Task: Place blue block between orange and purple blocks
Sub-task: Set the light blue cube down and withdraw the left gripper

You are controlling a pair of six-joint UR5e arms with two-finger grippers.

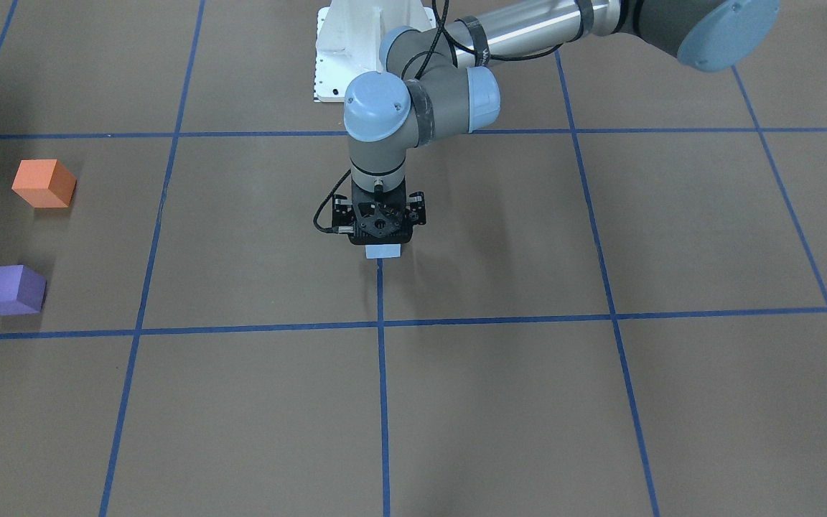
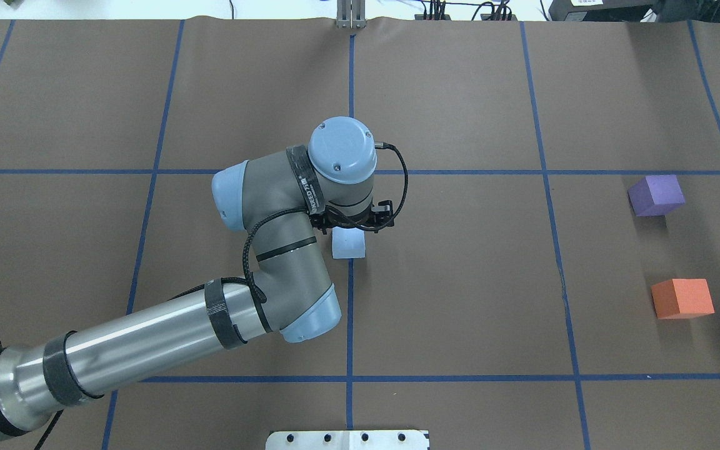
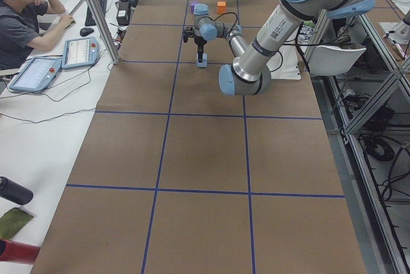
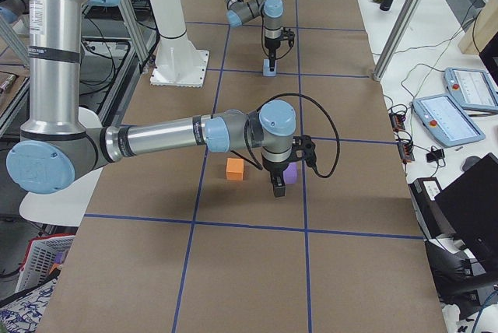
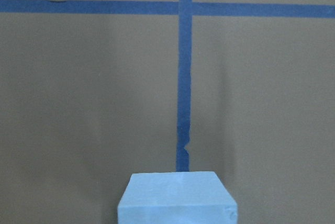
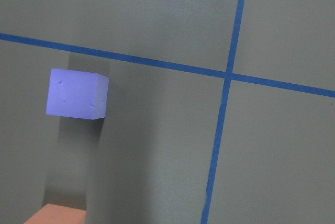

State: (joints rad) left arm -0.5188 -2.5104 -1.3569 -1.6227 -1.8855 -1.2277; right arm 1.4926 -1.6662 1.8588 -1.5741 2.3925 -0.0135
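The brown table [image 2: 460, 94], gridded with blue tape lines [image 2: 350, 312], carries all three blocks. The left arm [image 2: 147, 337] reaches to the table's middle and points its left gripper [image 1: 382, 237] straight down over the blue block [image 2: 348, 245], which sits on a tape line. That suits a grasp from above, I judge. The wrist hides the fingers, so I cannot tell whether they clasp the block or stand apart.

The right arm [image 4: 156, 140] hangs its right gripper [image 4: 278, 191] above the other two blocks, seemingly raised to leave the gap free. Its finger spread cannot be told from that side view.

The orange block [image 2: 682, 299] and purple block [image 2: 656, 195] lie apart on the robot's right, well away from the blue one, so the carry is not yet done.

Lettering on the left arm's dark band is too small to read
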